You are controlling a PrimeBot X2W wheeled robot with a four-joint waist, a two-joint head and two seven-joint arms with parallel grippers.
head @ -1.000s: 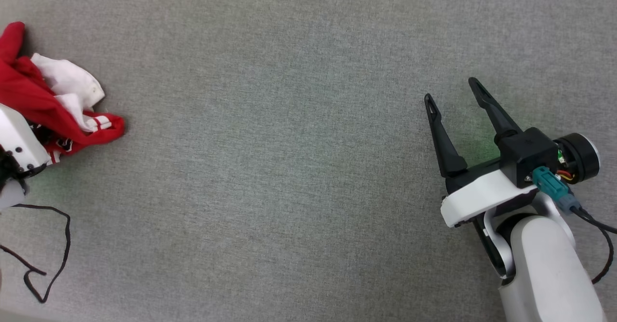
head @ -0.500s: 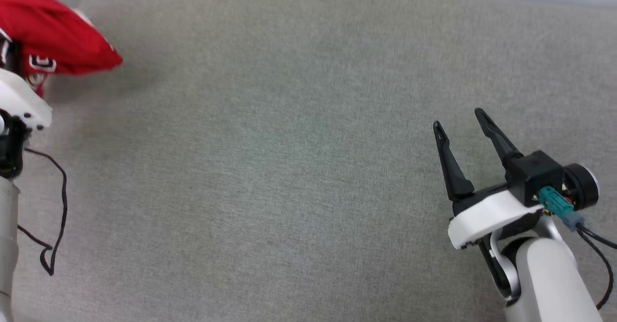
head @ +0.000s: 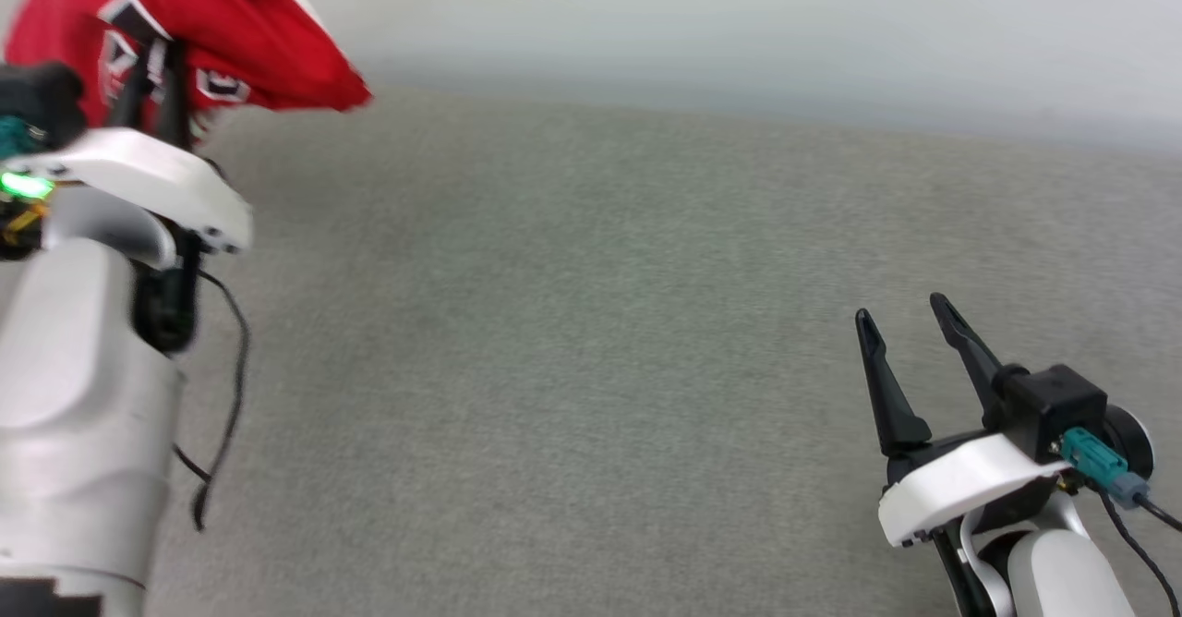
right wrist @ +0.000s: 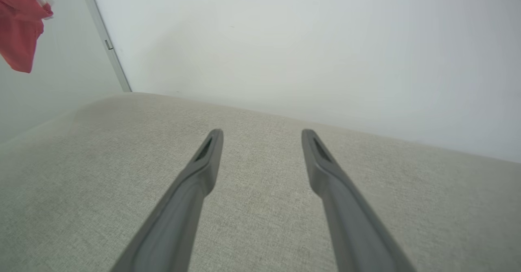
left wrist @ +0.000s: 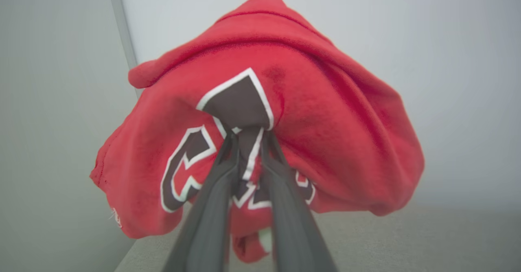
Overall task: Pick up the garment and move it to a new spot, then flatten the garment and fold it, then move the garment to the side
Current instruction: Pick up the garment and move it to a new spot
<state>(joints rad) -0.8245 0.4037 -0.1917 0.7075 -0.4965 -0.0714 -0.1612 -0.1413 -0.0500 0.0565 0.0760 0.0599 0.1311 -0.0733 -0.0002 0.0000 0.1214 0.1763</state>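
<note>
The garment (head: 240, 35), a red shirt with black white-edged lettering, hangs bunched in the air at the head view's upper left, lifted off the grey surface. My left gripper (head: 152, 72) is shut on it. In the left wrist view the garment (left wrist: 325, 113) drapes over the fingertips, and my left gripper (left wrist: 248, 135) pinches a fold at the black lettering. A red corner of the garment (right wrist: 18, 36) with a bit of white shows at the right wrist view's top left. My right gripper (head: 910, 317) stands open at the lower right with nothing between its fingers; the right gripper (right wrist: 262, 135) hovers over the fabric surface.
A grey fabric surface (head: 572, 340) spreads under both arms, with its far edge against a pale wall (head: 739, 17). A black cable (head: 226, 368) hangs from the left arm. A wall corner strip (right wrist: 106, 44) stands at the left.
The left gripper has raised the garment off the surface, where it lay crumpled a second ago. The head view has tilted up, now showing the wall. The right gripper stays open.
</note>
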